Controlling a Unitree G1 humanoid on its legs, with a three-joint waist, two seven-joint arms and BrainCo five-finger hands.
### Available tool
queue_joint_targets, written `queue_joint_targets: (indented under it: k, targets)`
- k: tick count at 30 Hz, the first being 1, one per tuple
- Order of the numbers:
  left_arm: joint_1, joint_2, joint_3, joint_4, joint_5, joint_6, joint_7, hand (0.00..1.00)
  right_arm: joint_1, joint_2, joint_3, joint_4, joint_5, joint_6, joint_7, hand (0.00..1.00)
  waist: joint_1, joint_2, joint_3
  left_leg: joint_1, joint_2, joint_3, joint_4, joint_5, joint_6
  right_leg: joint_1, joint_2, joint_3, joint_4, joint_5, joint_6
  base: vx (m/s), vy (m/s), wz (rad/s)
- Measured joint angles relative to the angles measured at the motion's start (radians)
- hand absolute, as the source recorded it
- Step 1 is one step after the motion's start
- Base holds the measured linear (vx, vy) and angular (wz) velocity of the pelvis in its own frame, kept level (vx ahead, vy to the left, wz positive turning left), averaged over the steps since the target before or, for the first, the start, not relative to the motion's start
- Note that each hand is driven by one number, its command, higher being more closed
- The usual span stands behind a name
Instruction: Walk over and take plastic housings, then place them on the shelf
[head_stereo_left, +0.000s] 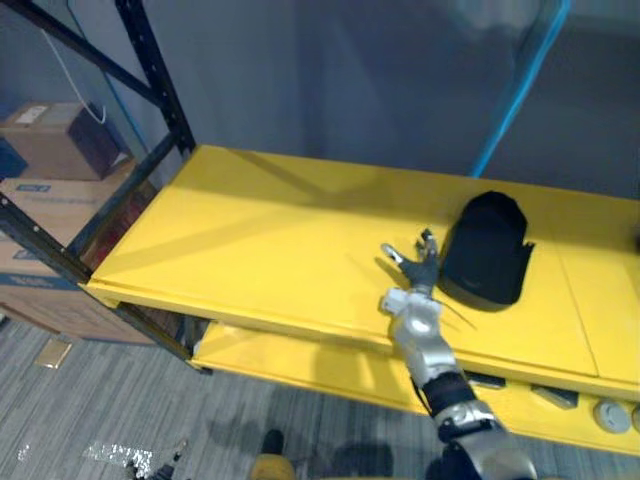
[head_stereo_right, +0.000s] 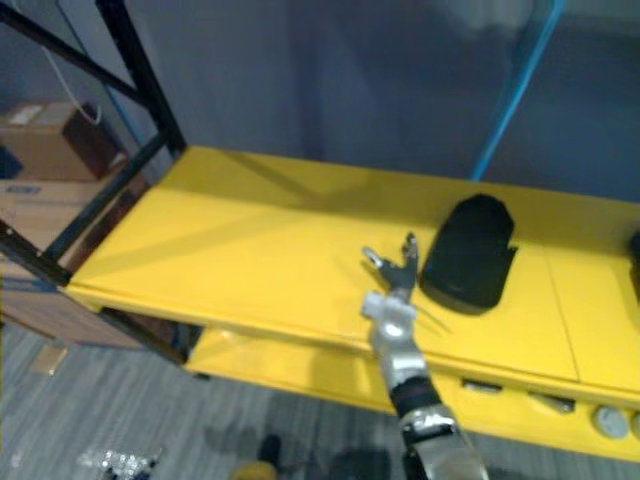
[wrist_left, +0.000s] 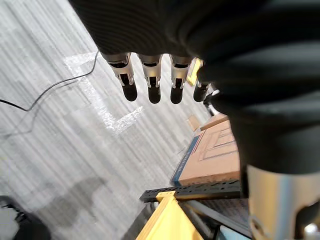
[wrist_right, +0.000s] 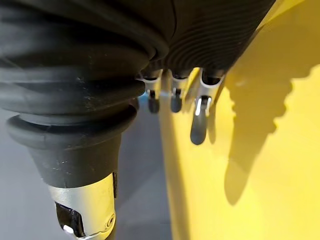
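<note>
Plastic housing (head_stereo_left: 487, 250) just beside splayed right hand (head_stereo_left: 421, 272).

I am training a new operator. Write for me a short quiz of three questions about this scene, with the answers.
1. True or false: the housing lies on the upper shelf.
2. Which hand is over the shelf, beside the housing? A) left B) right C) both
3. Fill in: the left hand hangs with straight fingers above the grey ____.

Key:
1. True.
2. B. The right hand is open, on the housing's left side.
3. Floor.
</note>
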Motion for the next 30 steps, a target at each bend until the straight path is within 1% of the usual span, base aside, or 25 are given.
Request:
queue_joint_targets:
  k: [2,5,6,9,12,14,17,25,29,30]
  targets:
    - [0.001,0.0,0.0,0.004,0.0,0.0,-0.002,0.0,0.005,-0.001,-0.006,-0.012,-0.017,-0.007,0.0,0.0,-0.009,-0.004,0.007,0.0,-0.001,0.002,0.0,-0.005,-0.002,0.0,-0.001,0.002,0.0,-0.002,0.001,0.02,0.002,-0.01]
    - [0.001,0.001,-0.02,0.007,0.0,0.0,-0.007,0.0,0.047,-0.001,-0.017,-0.075,-0.029,-0.008,0.002,0.0,-0.01,-0.01,0.01,0.004,-0.004,0.01,0.0,-0.01,-0.006,0.0,-0.005,0.009,0.001,-0.007,0.001,0.08,0.003,-0.05]
    - [0.002,0.0,-0.031,0.007,0.0,0.0,-0.008,0.0,0.057,-0.002,-0.022,-0.09,-0.03,-0.008,0.003,0.0,-0.011,-0.011,0.011,0.01,-0.005,0.017,0.0,-0.012,-0.008,0.0,-0.007,0.016,0.002,-0.003,0.008,0.09,0.003,-0.11]
    - [-0.009,0.0,-0.037,0.005,0.0,0.0,-0.01,0.0,0.06,-0.011,-0.055,-0.116,-0.032,-0.005,0.004,0.0,-0.019,-0.012,0.011,0.01,-0.012,0.029,0.0,-0.013,-0.009,-0.001,-0.012,0.017,-0.001,-0.003,0.008,0.09,0.004,-0.04]
    - [-0.009,0.003,-0.054,-0.002,0.0,0.0,-0.01,0.0,0.062,-0.023,-0.085,-0.122,-0.031,-0.002,0.006,0.0,-0.024,-0.012,0.011,0.012,-0.014,0.055,0.001,-0.013,-0.009,0.0,-0.015,0.019,-0.001,-0.003,0.008,0.05,0.0,-0.02]
    - [-0.009,0.002,-0.076,-0.004,0.001,0.001,-0.016,0.0,0.062,-0.027,-0.086,-0.123,-0.03,0.004,0.01,0.0,-0.033,-0.012,0.011,0.016,-0.013,0.058,0.0,-0.013,-0.009,0.002,-0.015,0.019,0.0,-0.003,0.008,0.0,0.0,0.0]
    - [-0.009,0.001,-0.076,-0.004,0.001,0.001,-0.03,0.0,0.063,-0.027,-0.087,-0.123,-0.029,0.023,0.011,0.0,-0.041,-0.012,0.011,0.026,-0.012,0.068,0.0,-0.013,-0.009,0.004,-0.015,0.024,0.001,-0.003,0.008,-0.02,-0.005,-0.09]
    - [-0.002,0.002,-0.076,-0.005,0.001,0.002,-0.03,0.0,0.075,-0.029,-0.122,-0.123,-0.027,0.034,0.032,0.0,-0.052,-0.012,0.011,0.026,-0.012,0.072,0.0,-0.015,-0.006,0.004,-0.017,0.024,0.003,-0.003,0.009,-0.04,0.005,-0.01]
    - [0.0,0.002,-0.076,-0.006,0.001,0.002,-0.03,0.0,0.075,-0.041,-0.126,-0.123,-0.026,0.034,0.083,0.0,-0.055,-0.013,0.01,0.025,-0.013,0.072,0.0,-0.015,-0.006,0.004,-0.017,0.024,0.002,-0.002,0.01,0.01,-0.001,0.0]
    - [0.0,0.002,-0.076,-0.008,0.001,0.002,-0.03,0.0,0.075,-0.047,-0.126,-0.124,-0.025,0.033,0.106,0.0,-0.056,-0.013,0.01,0.025,-0.013,0.072,0.0,-0.015,-0.006,0.004,-0.017,0.023,0.001,-0.002,0.01,0.04,-0.005,0.0]
